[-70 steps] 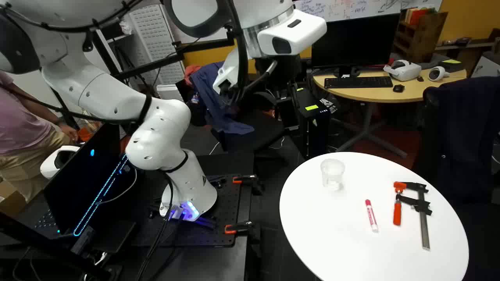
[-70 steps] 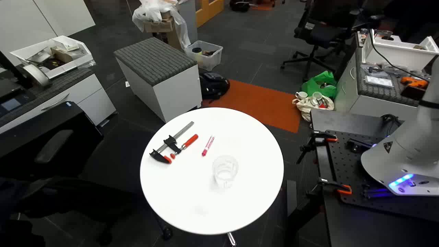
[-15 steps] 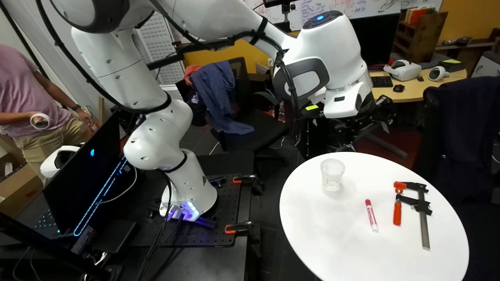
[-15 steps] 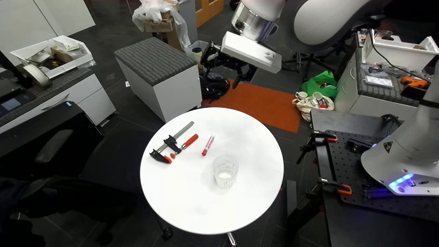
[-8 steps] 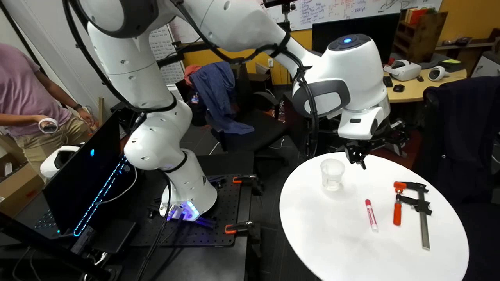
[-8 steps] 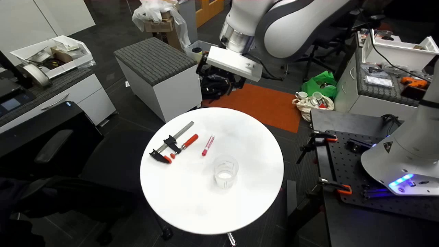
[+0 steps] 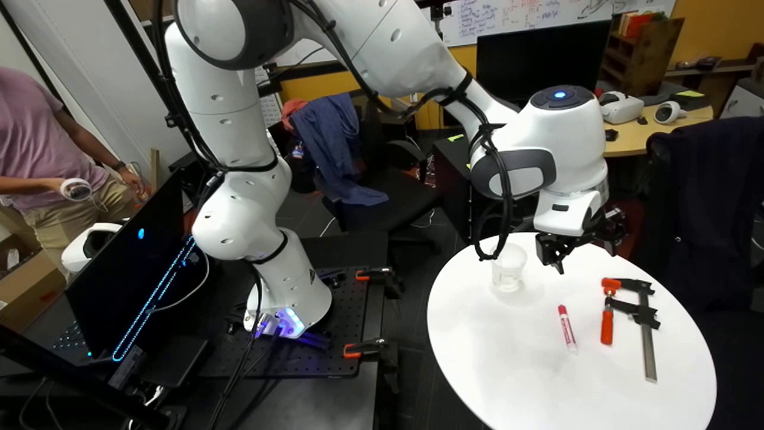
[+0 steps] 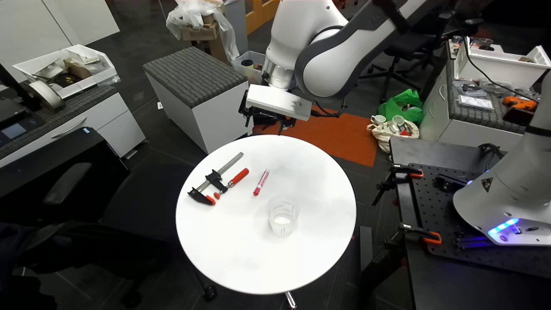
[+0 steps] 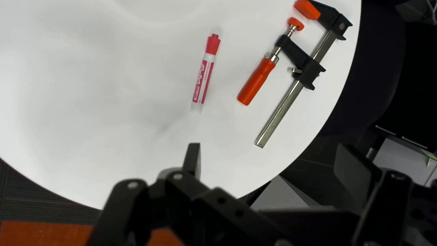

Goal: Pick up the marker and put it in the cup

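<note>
Here, a slim red-and-white plastic marker (image 9: 205,74), apparently lettered "EXPO", lies beyond the black fingers (image 9: 353,174); they're spread wide, empty.

It looks like a robot lab. In an exterior view, a white robot arm (image 7: 239,218) stands on a black plate (image 7: 350,310) full of holes. A board (image 7: 507,24) with writing, a computer screen (image 7: 537,60) and a desk (image 7: 662,136) are at the upper right of the frame.

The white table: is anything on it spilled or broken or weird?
Nothing looks spilled or broken. The cup stands upright and the marker lies flat. Only the red-handled clamp seems odd: it lies loose on the table, clamping nothing.
</note>
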Controlling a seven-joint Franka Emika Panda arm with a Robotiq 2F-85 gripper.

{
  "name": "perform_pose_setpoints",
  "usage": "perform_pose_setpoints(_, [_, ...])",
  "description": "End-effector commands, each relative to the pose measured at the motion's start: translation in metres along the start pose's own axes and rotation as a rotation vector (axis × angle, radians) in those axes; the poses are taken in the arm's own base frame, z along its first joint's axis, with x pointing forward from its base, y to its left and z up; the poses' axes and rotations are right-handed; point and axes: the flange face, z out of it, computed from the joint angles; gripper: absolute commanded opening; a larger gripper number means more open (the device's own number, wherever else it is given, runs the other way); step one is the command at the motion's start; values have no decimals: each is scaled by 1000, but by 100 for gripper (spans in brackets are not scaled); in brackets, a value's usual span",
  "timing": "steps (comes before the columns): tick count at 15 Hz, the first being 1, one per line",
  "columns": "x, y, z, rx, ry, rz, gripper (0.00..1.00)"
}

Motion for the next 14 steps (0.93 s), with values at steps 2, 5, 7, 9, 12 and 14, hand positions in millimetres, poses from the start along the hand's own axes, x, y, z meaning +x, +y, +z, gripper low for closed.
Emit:
perform_pose_setpoints(2, [-1,-2,6,-5,-4,-2,100])
perform_pose_setpoints(5, [-1,-4,6,-1,-4,-2,100])
perform_pose_setpoints(7, [-1,-5,5,0,-4,-2,100])
perform_pose_setpoints(9, [3,-6,6,3,-13,17,100])
perform_pose_setpoints(12, [7,-5,11,9,-24,38,100])
perform_pose_setpoints(14, [9,-5,17,7,-49,64,100])
